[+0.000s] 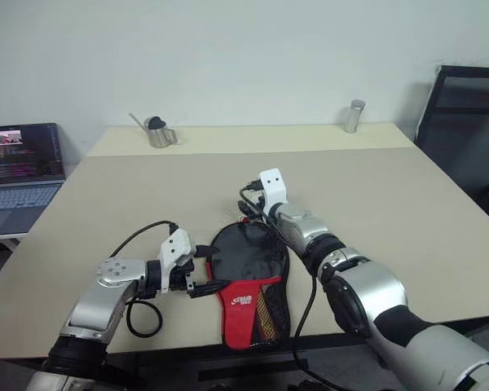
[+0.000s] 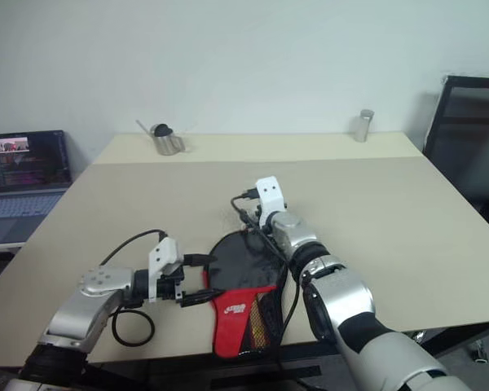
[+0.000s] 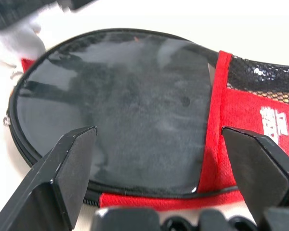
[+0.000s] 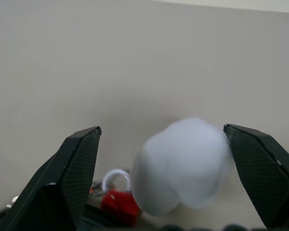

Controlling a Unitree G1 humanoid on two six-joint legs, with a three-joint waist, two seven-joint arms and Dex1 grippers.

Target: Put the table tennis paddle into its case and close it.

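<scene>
Left wrist view: paddle (image 3: pixel 120 110) lies inside case (image 3: pixel 253 120), unzipped, between spread left fingers (image 3: pixel 70 168); right fingers (image 4: pixel 74 168) spread, empty.

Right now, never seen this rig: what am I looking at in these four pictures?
A two-armed humanoid robot at a beige table. The two wide pictures come from its head camera, looking down over its arms. The two close-ups come from cameras on each wrist, looking out between that gripper's two black fingers.

On the table lies a black and red paddle case, with the table tennis paddle lying in it, black face up. The left gripper sits open beside the case, holding nothing. The right gripper is open at the case's far end, above a white fluffy ball near a red tag. At the far edge stand a metal jug and a metal cylinder. A laptop sits off to the left.
</scene>
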